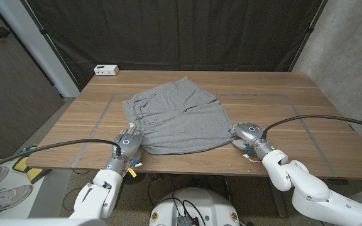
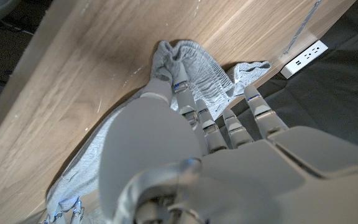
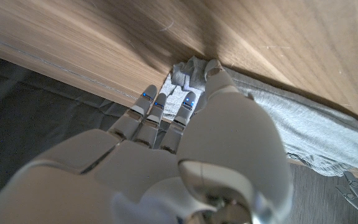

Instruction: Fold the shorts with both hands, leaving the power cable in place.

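A pair of grey shorts (image 1: 175,117) is spread over the middle of the wooden table (image 1: 294,103), the soft knit cloth lying mostly smooth with a few shallow creases and a rumpled edge on the side toward the robot's left. The tabletop is of warm brown wood with a fine straight grain, and faint pale tape lines are marked on it around the shorts. A small white power strip (image 1: 106,69), a blocky rectangle, is set at the far left corner of the table, well apart from the cloth.

The left hand (image 1: 128,143) is placed at the near left corner of the shorts, its smooth grey shell over the cloth's edge. In the left wrist view the left hand (image 2: 185,143) is seen with its fingers (image 2: 194,109) reaching onto a bunched, ribbed fold of the shorts (image 2: 197,71); whether the cloth is actually pinched cannot be told. The power strip (image 2: 304,57) is also seen there, beyond the table edge.

The right hand (image 1: 248,134) is set at the near right corner of the shorts. In the right wrist view the right hand (image 3: 191,134) is shown with its fingertips (image 3: 188,99) and thumb closed on a small crumpled tuft of the grey fabric (image 3: 188,74), so that corner is gripped.

A dark curtain (image 1: 187,31) is hung behind the table.
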Controlling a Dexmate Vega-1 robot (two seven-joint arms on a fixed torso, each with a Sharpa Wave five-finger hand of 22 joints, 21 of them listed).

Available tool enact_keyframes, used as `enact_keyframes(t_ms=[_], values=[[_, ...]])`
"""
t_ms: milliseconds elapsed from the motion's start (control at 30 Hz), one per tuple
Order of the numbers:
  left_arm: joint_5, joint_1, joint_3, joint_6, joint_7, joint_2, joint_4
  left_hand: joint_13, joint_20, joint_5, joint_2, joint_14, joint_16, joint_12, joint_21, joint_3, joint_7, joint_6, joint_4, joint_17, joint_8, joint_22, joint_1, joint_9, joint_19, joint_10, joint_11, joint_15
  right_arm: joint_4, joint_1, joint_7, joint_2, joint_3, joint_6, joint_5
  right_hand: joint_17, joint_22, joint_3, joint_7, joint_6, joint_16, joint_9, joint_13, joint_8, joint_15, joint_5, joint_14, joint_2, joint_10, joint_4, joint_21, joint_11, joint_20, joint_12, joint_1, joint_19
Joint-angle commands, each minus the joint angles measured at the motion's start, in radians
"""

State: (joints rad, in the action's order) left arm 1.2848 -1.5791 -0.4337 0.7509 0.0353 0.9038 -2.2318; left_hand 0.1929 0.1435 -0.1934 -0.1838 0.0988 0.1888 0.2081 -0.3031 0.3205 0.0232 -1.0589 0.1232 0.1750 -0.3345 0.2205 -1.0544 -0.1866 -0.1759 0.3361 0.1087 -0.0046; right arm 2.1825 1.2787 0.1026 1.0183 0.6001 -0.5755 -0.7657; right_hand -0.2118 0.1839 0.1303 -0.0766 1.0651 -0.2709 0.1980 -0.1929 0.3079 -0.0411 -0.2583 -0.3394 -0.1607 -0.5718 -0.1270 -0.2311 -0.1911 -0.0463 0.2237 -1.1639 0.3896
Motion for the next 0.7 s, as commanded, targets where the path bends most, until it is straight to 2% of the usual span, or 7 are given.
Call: enact_keyframes(t_ms=[33, 100, 167, 267, 433, 600, 700], values=[[-0.054, 0.020, 0.006, 0.024, 0.009, 0.027, -0.058, 0.015, -0.020, 0.005, -0.025, -0.055, 0.000, -0.016, -0.017, 0.088, -0.001, 0.135, -0.092, 0.025, -0.087, 0.020, 0.028, -0.216, 0.027, -0.085, -0.033, 0.030, 0.002, 0.003, 0.048, -0.007, -0.009, -0.008, -0.008, -0.002, 0.005, -0.003, 0.027, 0.023, -0.003, 0.004, -0.004, -0.007, -0.172, 0.002, -0.004, -0.001, -0.003, 0.000, -0.005, -0.002, -0.011, -0.007, -0.016, 0.006], [-0.068, 0.011, 0.018, 0.023, 0.000, 0.037, -0.078, 0.018, -0.025, 0.005, -0.023, -0.064, 0.001, -0.015, -0.020, 0.106, 0.000, 0.153, -0.106, 0.027, -0.106, 0.023, 0.032, -0.244, 0.035, -0.097, -0.042, 0.035, 0.007, 0.013, 0.066, -0.013, -0.026, -0.003, 0.018, -0.001, 0.005, 0.000, 0.039, 0.017, 0.000, 0.007, -0.005, -0.010, -0.173, 0.001, -0.004, -0.006, -0.001, 0.001, -0.004, -0.006, -0.017, -0.009, -0.021, 0.003], [-0.094, -0.002, 0.037, 0.018, -0.008, 0.048, -0.103, 0.019, -0.031, 0.005, -0.022, -0.069, 0.002, -0.014, -0.021, 0.116, 0.002, 0.165, -0.115, 0.028, -0.117, 0.025, 0.037, -0.261, 0.041, -0.100, -0.044, 0.034, 0.011, 0.014, 0.078, -0.011, -0.021, -0.010, -0.005, 0.001, 0.005, 0.004, 0.044, 0.012, 0.005, 0.014, -0.005, -0.011, -0.174, -0.001, -0.003, -0.011, -0.001, 0.003, -0.003, -0.007, -0.021, -0.011, -0.024, 0.000], [-0.118, -0.021, 0.060, 0.013, -0.016, 0.065, -0.137, 0.020, -0.036, 0.004, -0.018, -0.077, 0.001, -0.013, -0.023, 0.129, 0.002, 0.169, -0.120, 0.028, -0.136, 0.028, 0.038, -0.282, 0.049, -0.106, -0.049, 0.036, 0.016, 0.028, 0.117, -0.011, -0.038, 0.002, 0.008, 0.002, 0.005, 0.007, 0.052, 0.008, 0.010, 0.023, -0.005, -0.010, -0.174, -0.003, -0.002, -0.014, 0.000, 0.006, -0.002, -0.002, -0.023, -0.012, -0.026, -0.001], [-0.167, -0.060, 0.109, 0.005, -0.028, 0.090, -0.193, 0.021, -0.038, 0.003, -0.012, -0.081, 0.000, -0.010, -0.025, 0.141, 0.006, 0.165, -0.120, 0.027, -0.158, 0.030, 0.038, -0.302, 0.054, -0.105, -0.047, 0.036, 0.017, 0.059, 0.204, -0.016, -0.067, 0.019, 0.015, 0.004, 0.005, 0.010, 0.053, 0.008, 0.014, 0.031, -0.006, -0.007, -0.175, -0.006, -0.003, -0.016, -0.001, 0.008, -0.002, -0.007, -0.025, -0.013, -0.029, -0.002], [-0.151, -0.099, 0.138, 0.021, -0.035, 0.106, -0.233, 0.022, -0.040, 0.003, -0.003, -0.083, 0.000, -0.005, -0.028, 0.150, 0.008, 0.163, -0.116, 0.024, -0.179, 0.031, 0.037, -0.323, 0.059, -0.098, -0.042, 0.036, 0.034, 0.078, 0.230, -0.008, -0.090, 0.017, 0.015, 0.004, 0.005, 0.012, 0.053, 0.011, 0.016, 0.037, -0.006, -0.004, -0.175, -0.008, -0.005, -0.018, -0.003, 0.010, -0.001, -0.005, -0.025, -0.013, -0.030, -0.003], [-0.178, -0.139, 0.179, 0.017, -0.058, 0.108, -0.257, 0.022, -0.041, 0.003, 0.001, -0.084, 0.000, -0.004, -0.030, 0.153, 0.008, 0.165, -0.113, 0.022, -0.187, 0.032, 0.036, -0.332, 0.059, -0.095, -0.042, 0.036, 0.037, 0.086, 0.251, -0.007, -0.099, 0.023, 0.012, 0.005, 0.005, 0.013, 0.051, 0.012, 0.019, 0.042, -0.006, -0.002, -0.175, -0.009, -0.005, -0.017, -0.002, 0.012, -0.001, -0.009, -0.026, -0.014, -0.031, -0.005]])
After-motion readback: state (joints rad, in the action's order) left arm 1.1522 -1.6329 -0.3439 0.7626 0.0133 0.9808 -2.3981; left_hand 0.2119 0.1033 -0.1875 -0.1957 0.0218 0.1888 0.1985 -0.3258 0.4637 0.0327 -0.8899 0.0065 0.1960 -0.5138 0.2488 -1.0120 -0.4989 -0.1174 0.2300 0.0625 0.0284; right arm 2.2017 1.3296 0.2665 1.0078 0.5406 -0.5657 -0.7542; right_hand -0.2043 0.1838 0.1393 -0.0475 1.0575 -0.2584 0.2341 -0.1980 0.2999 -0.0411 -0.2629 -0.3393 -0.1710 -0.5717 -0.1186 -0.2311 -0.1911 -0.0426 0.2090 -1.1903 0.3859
